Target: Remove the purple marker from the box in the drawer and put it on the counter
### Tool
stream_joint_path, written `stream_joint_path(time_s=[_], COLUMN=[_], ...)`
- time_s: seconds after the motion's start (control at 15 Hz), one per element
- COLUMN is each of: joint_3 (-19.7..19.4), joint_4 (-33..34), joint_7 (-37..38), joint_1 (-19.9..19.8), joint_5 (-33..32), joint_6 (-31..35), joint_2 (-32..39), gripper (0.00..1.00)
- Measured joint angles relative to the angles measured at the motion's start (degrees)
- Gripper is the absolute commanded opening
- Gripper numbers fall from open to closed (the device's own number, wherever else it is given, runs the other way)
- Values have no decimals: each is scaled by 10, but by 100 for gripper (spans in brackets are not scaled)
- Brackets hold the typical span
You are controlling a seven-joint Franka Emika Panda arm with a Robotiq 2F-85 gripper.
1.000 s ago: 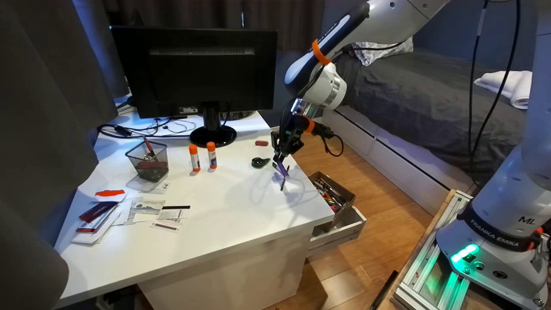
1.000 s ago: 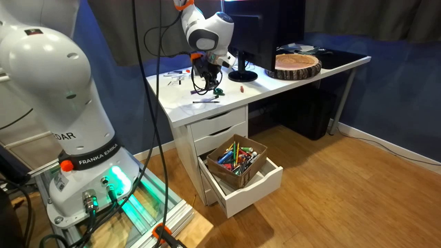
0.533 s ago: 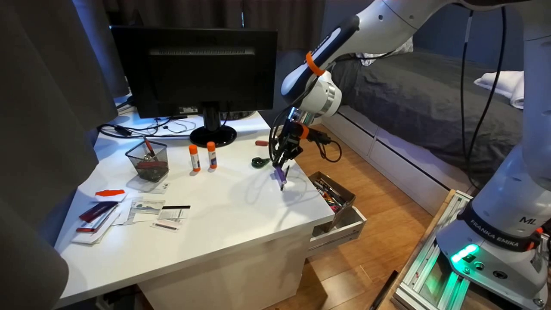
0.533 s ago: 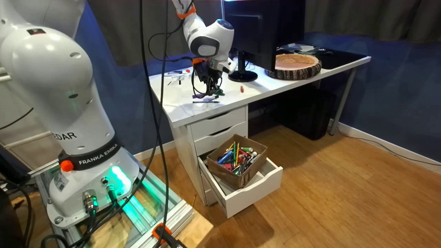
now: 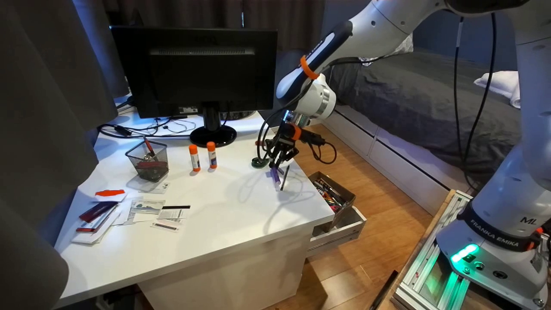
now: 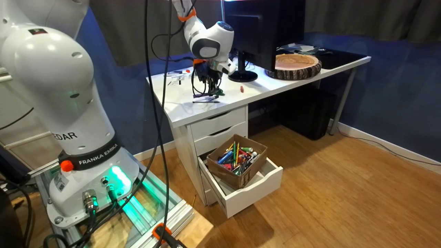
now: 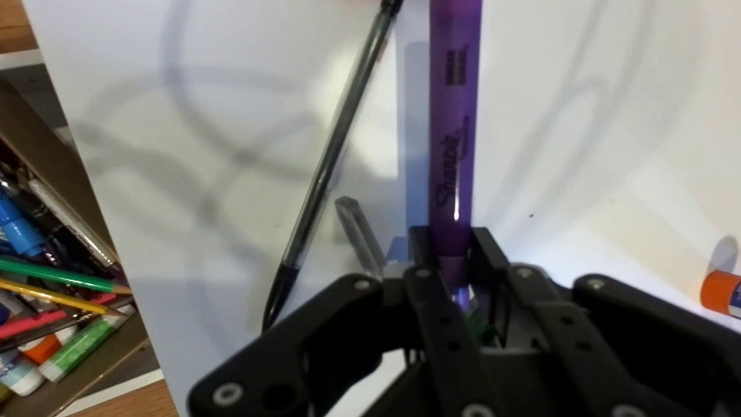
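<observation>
Bed (image 5: 411,103), pillow (image 5: 404,46), desk (image 5: 219,198) — this is a home bedroom.

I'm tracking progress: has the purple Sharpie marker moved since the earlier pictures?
Yes. In an exterior view, the purple Sharpie marker has shifted leftward across the image: it overlapped the stationary black pen, and now shows left of it.

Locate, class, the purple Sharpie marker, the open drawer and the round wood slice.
Purple Sharpie marker (image 7: 454,124), wrist view: printed barrel.
Open drawer (image 6: 254,195), an exterior view: front panel.
Round wood slice (image 6: 297,63), an exterior view: top face.

"Sharpie" on purple marker (image 7: 454,124), "FRANKA EMIKA" on black base band (image 6: 93,158), "ML" and "EDAR" on white arm housing (image 6: 60,100)
</observation>
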Motion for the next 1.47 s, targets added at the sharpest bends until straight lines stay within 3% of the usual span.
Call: stream_joint_path(time_s=[0.07, 0.2, 0.67, 1.13, 1.47], joint_3=[-1, -2, -2, 21, 31], joint_4=[3, 8, 12, -10, -72], joint_7=[6, 15, 19, -44, -161], joint_1=[2, 6, 8, -14, -36], joint_5=[-4, -15, -27, -27, -28], joint_6=[2, 6, 47, 60, 39], joint_2=[2, 6, 5, -58, -140], gripper=[40, 50, 98, 100, 100])
